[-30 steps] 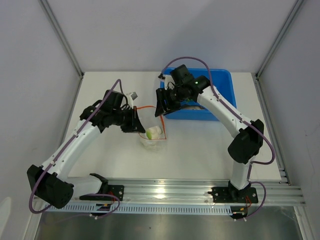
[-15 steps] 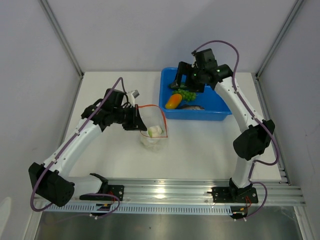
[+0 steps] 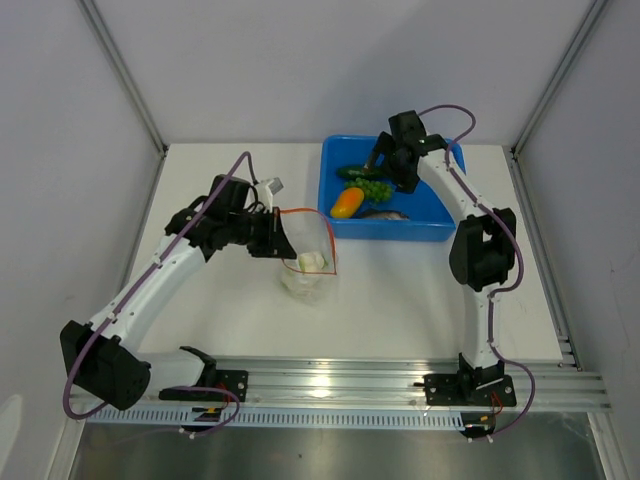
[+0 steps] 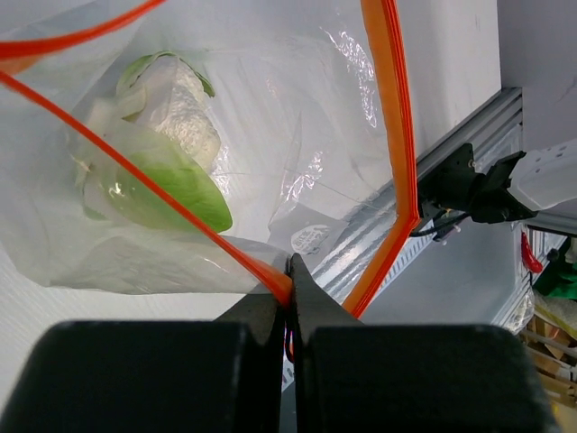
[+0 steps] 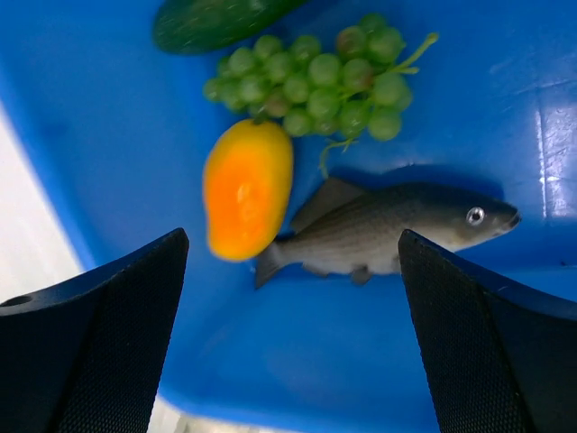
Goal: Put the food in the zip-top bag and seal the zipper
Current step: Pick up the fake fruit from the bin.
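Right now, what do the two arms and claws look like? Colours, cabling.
Both arms match: the left arm and right arm have white tube links with black joints, and a purple cable loops along each. The left claw and right claw are matte black, with flat wedge fingers; the right's show a fine mesh texture.

The bag [image 4: 297, 135] is clear, crinkly, glossy plastic with a smooth orange strip [image 4: 389, 108]. At one o'clock on the matt white table [image 3: 400, 290], the blue bin [image 5: 90, 135] looks like shiny, smooth plastic.
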You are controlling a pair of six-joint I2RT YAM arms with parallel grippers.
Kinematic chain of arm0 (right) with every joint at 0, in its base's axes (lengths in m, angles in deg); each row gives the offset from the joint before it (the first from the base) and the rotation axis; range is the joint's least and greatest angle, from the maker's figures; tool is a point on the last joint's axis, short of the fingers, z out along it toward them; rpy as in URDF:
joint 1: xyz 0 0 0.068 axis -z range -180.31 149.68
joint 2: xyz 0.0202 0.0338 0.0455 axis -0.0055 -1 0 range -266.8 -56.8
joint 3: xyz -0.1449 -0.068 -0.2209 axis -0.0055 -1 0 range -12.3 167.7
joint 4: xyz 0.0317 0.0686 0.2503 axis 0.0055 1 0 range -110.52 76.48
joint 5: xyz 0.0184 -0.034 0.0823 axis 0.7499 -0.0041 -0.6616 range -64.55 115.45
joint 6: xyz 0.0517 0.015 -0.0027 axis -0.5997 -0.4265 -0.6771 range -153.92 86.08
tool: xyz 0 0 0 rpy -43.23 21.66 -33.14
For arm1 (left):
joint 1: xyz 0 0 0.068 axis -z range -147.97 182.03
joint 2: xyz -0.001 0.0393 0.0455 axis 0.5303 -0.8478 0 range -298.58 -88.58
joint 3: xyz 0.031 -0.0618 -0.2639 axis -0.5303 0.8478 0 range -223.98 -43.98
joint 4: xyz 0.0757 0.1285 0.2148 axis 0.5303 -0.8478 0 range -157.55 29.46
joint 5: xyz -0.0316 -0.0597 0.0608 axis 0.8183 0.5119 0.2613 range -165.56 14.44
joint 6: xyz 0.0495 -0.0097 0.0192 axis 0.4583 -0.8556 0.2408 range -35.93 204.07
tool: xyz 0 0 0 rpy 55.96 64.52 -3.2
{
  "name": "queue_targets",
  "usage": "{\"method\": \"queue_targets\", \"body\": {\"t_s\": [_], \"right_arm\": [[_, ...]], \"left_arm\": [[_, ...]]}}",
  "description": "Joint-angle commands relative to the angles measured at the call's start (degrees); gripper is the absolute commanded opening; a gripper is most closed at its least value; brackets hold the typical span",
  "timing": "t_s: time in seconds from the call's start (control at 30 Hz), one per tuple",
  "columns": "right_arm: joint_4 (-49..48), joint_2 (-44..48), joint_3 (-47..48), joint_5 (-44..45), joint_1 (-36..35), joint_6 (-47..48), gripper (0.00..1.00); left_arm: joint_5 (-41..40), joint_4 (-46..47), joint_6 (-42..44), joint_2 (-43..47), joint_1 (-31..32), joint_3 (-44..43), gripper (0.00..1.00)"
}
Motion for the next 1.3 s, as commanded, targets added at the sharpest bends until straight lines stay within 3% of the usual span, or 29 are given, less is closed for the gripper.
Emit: {"method": "queue_targets", "body": {"t_s": [0.0,0.17,0.27,0.7,1.27], "right_arm": [[-0.26,-3.02,4.31,6.25,0.43,-2.58,0.99],[-2.97,-6.62,1.86,3.28,2.11,-4.00,0.99],[0.34,-8.56,4.74,3.01,1.76,-0.58,0.99],[-0.60,-5.75,-0.69,-4.89,2.28,3.57,1.00],[-3.50,-13.66,9.84,-8.15,-2.81,0.67,0.99]], "left_arm": [[2.05,2.10,2.13,-0.52,-0.52,-0.48,0.00],[1.10,2.54,2.48,-0.78,-0.61,0.58,0.01],[-0.58,0.35,2.14,-1.49,-1.75,-0.38,0.01],[-0.84,2.37,-2.09,-6.49,-3.42,0.41,0.01],[-1.72,-2.03,0.73,-6.94,-3.42,-1.00,0.00]]}}
